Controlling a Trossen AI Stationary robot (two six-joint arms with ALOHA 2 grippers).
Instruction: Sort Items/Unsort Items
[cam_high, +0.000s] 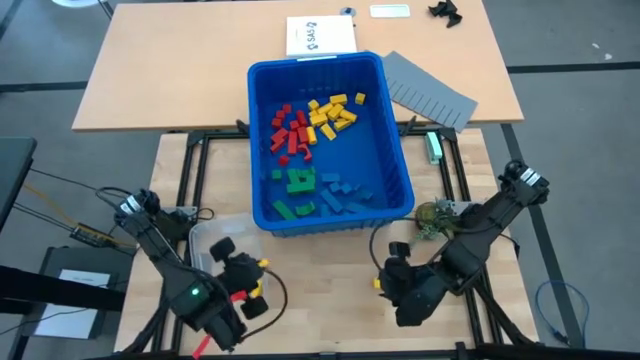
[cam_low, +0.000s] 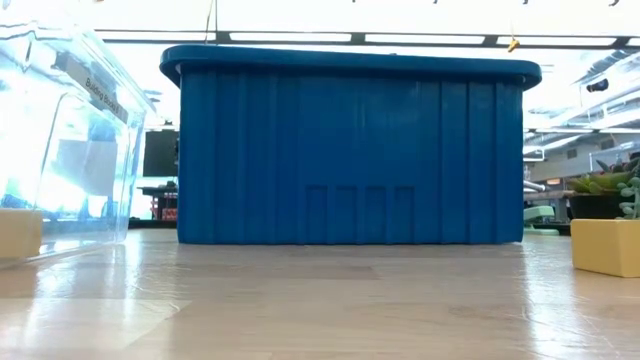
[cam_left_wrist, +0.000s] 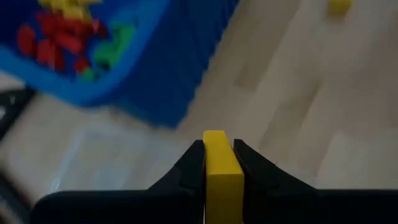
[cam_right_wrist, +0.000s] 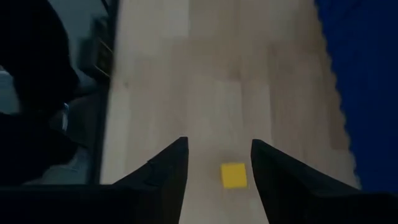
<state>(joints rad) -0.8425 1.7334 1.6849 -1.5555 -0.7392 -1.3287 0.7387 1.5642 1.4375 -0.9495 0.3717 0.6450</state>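
1. The left gripper (cam_left_wrist: 217, 163) is closed tight on a small yellow toy block (cam_left_wrist: 219, 163), held above the light wooden bench (cam_left_wrist: 292, 118) near the clear plastic container (cam_high: 205, 238).
2. The large blue plastic bin (cam_high: 392, 140) sits mid-bench, holding the other toy blocks grouped by colour: red (cam_high: 290, 132), yellow (cam_high: 332, 112), green (cam_high: 298, 183) and blue (cam_high: 345, 195).
3. The right gripper (cam_right_wrist: 217, 155) hangs partly open and holds nothing, over the bench beside the bin, with a second yellow block (cam_right_wrist: 234, 175) lying on the bench between its fingers.

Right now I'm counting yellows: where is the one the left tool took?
Clamped in the left tool, the yellow block sits beside the clear tub, outside the blue bin.
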